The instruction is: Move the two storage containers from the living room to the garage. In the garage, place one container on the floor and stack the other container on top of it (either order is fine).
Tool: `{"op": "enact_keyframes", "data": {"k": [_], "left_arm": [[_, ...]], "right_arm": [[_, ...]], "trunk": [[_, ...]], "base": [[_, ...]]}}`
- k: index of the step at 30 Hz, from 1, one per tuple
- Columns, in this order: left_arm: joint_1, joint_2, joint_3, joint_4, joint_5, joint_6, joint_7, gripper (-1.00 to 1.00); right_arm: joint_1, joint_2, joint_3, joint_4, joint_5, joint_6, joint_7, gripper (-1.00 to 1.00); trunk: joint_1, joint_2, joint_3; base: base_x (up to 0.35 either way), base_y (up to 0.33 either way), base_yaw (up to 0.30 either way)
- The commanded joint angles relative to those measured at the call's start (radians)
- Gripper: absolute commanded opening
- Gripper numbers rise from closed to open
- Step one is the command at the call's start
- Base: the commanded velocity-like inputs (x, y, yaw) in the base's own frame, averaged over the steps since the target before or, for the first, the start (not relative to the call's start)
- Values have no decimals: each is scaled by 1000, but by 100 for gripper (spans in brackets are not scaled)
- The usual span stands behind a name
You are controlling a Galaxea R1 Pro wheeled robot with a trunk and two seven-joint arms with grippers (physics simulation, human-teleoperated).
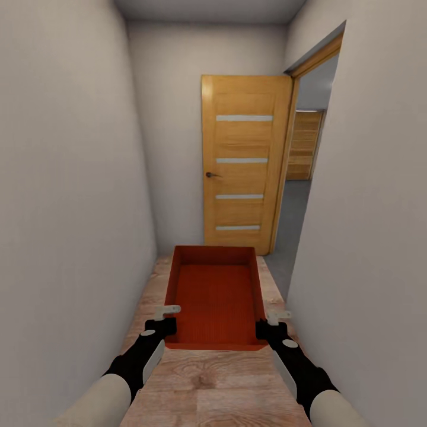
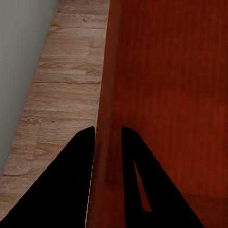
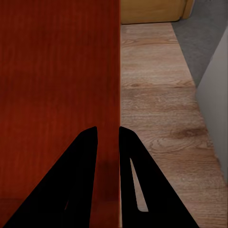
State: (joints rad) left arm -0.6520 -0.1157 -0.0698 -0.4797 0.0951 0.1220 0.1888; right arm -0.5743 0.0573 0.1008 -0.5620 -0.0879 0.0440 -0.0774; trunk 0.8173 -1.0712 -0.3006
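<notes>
Gripping container point(image 1: 216, 293) rims, narrow corridor

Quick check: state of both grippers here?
Left gripper: shut on the storage container's side wall.
Right gripper: shut on its opposite side wall.

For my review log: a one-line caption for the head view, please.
Both grippers, left and right, carry an orange-red storage container down a narrow hallway toward an open wooden door.
</notes>
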Motion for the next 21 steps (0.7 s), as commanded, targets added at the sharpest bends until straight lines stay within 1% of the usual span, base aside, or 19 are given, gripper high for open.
{"op": "enact_keyframes", "data": {"k": [1,21], "left_arm": [[0,2,82,0,5,7,69,-100],[0,2,82,0,5,7,69,-100]], "right_arm": [[-1,-1,-15,-6,0,-4,-10,-100],[-1,-1,-14,-6,0,-4,-10,-100]], "trunk": [[1,-1,-1],[1,-1,-1]], "base": [[328,0,0],[328,0,0]]}}
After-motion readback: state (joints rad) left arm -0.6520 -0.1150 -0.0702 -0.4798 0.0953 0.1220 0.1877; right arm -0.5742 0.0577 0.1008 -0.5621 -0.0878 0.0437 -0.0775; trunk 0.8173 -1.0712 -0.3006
